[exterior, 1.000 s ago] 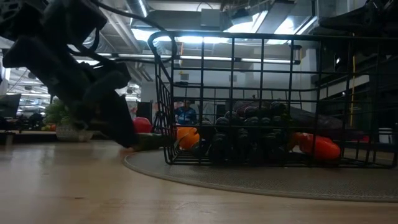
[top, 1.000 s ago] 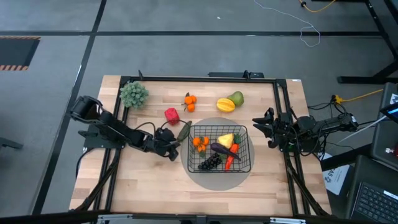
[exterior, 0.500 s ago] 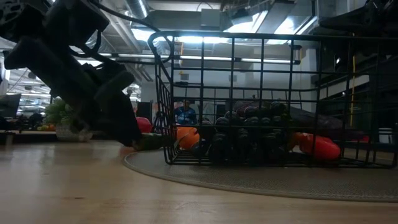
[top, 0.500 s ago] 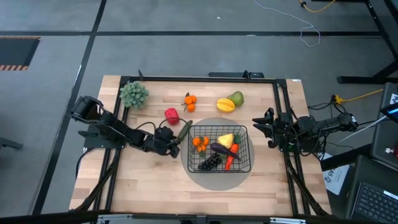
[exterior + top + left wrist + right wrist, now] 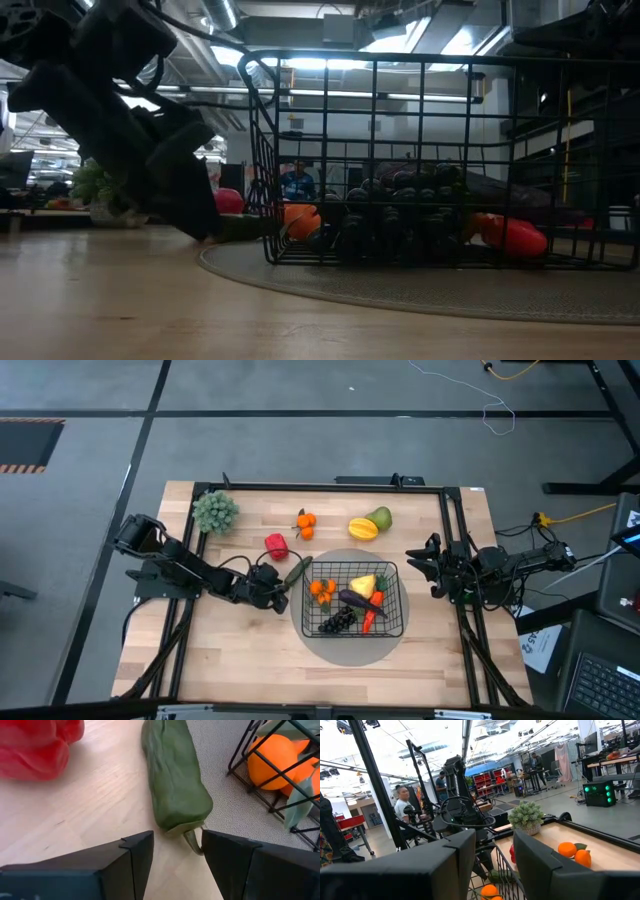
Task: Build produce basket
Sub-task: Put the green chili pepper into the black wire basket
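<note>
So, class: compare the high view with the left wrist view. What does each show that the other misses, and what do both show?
Only the high view shows the whole basket, the right gripper waiting at the table's right edge, the yellow fruit and the potted plant.

Only the left wrist view shows the cucumber's stem lying between the open fingers of the left gripper.

Both show the green cucumber, the red pepper and the orange cluster inside the basket.
</note>
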{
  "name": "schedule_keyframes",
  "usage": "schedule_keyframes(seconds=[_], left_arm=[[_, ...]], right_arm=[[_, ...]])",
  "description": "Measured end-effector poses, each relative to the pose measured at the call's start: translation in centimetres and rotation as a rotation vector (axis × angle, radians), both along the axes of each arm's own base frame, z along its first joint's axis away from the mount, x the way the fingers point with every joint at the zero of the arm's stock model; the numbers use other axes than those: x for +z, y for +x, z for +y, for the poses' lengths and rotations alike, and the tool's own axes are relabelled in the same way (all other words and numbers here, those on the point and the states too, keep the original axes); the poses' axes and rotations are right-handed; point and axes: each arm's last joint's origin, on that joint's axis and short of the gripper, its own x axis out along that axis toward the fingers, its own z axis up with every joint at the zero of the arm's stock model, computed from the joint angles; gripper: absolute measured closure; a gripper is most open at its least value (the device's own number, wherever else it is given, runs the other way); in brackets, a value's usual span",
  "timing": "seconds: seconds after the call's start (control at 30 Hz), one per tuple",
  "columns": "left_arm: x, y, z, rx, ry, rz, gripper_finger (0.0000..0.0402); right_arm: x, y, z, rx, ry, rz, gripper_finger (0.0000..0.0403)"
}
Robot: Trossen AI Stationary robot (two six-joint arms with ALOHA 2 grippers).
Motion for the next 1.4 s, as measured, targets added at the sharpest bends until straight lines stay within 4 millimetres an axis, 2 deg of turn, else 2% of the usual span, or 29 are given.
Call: schedule_keyframes(seconds=[0.13,0.33,0.77,1.0,1.4], left_arm=[[-0.1,0.0,0.1,-0.001,0.008,0.010,0.0246],[0.0,-0.1,0.1,0.001,0.039,0.016,0.0279],[0.0,-0.1,0.1,0.001,0.039,0.016,0.0392],[0.2,-0.1,0.3,0.055,0.089,-0.004,0.0399],[3.0,-0.4,0.8,0.186,0.208,-0.137,0.0401]], right_arm=[[0.0,0.0,0.0,0.001,0.004,0.000,0.0272],[0.0,0.0,0.0,0.001,0.004,-0.001,0.0272],[0.0,0.0,0.0,0.001,0.003,-0.001,0.0272],[0.0,0.0,0.0,0.001,0.003,-0.001,0.0272],[0.0,0.0,0.0,0.001,0.003,0.000,0.0272]])
